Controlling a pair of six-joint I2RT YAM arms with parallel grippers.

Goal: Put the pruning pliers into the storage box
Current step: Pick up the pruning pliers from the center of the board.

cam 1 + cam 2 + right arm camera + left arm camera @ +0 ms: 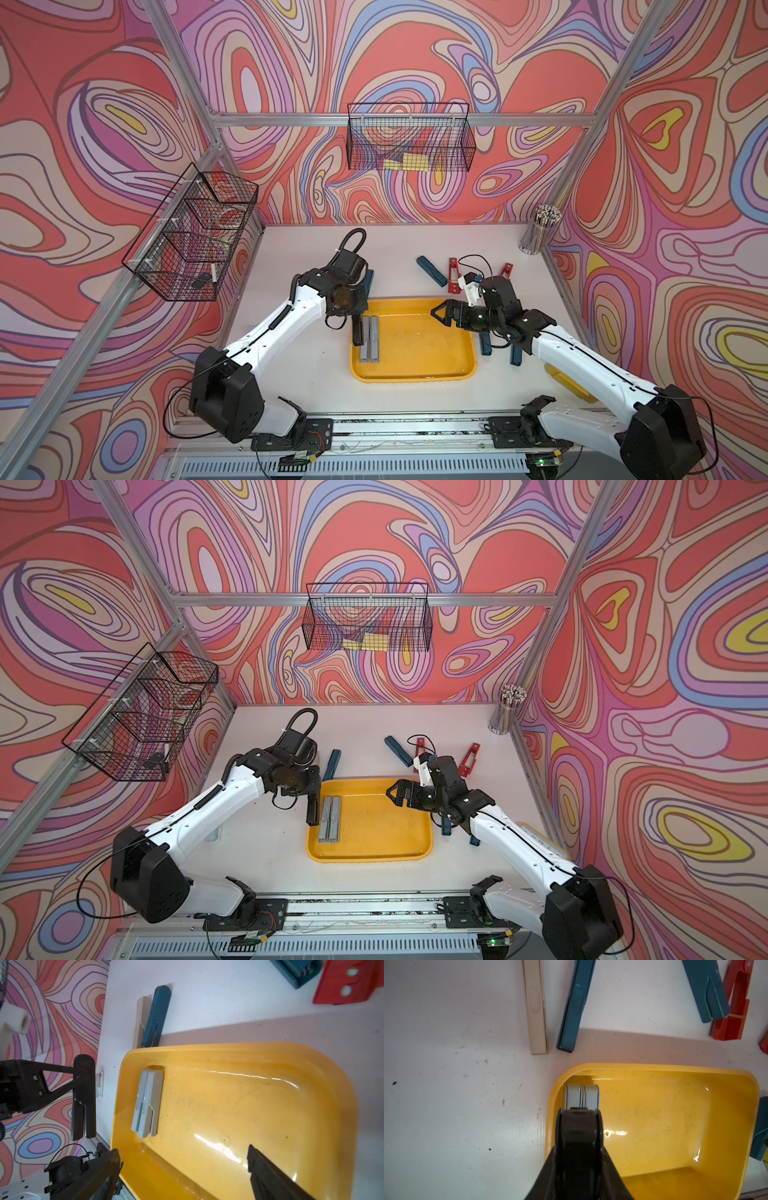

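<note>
The yellow storage box [415,378] [370,857] lies mid-table with two grey pruning pliers [370,338] [147,1103] side by side at its left end. My left gripper [355,319] [579,1126] hangs over the box's left rim, shut on a black pruning plier [357,332] [83,1105]. My right gripper [439,312] [184,1153] hovers open and empty over the box's right part. Beyond the box lie a beige plier [535,1005], teal pliers [432,270] [573,1005] and red pliers [453,270] [506,269]. Two teal ones [484,345] [516,355] lie under my right arm.
Black wire baskets hang on the back wall [409,137] and the left wall [191,237]. A clear cup of white-tipped sticks [540,232] stands in the back right corner. A flat yellow object [569,382] lies partly hidden under the right arm.
</note>
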